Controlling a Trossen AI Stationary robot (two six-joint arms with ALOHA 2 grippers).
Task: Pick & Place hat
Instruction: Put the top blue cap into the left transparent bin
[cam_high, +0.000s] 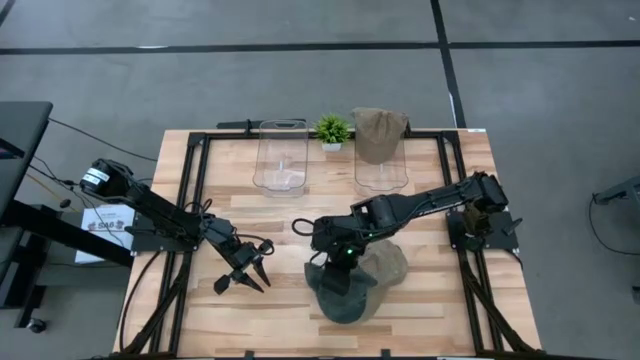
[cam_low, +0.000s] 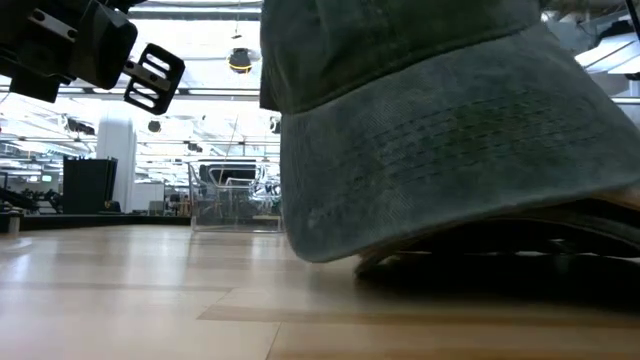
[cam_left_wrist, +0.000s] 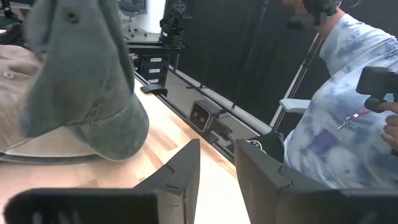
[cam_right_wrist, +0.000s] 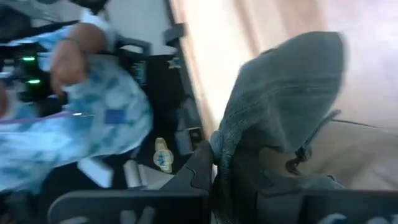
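The right end effector is pinching the grey-green hat near the bench's front edge, partly over a tan hat, so it is best lifting straight up before carrying, while the left end effector is waiting spread near the front-left.

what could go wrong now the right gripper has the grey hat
1. The right gripper pinches only an edge of the grey hat; it hangs loosely in the right wrist view, so it might slip out.
2. The grey hat hangs over the tan hat, which could be dragged along.
3. The open left gripper waits close by, so a leftward swing might brush it.
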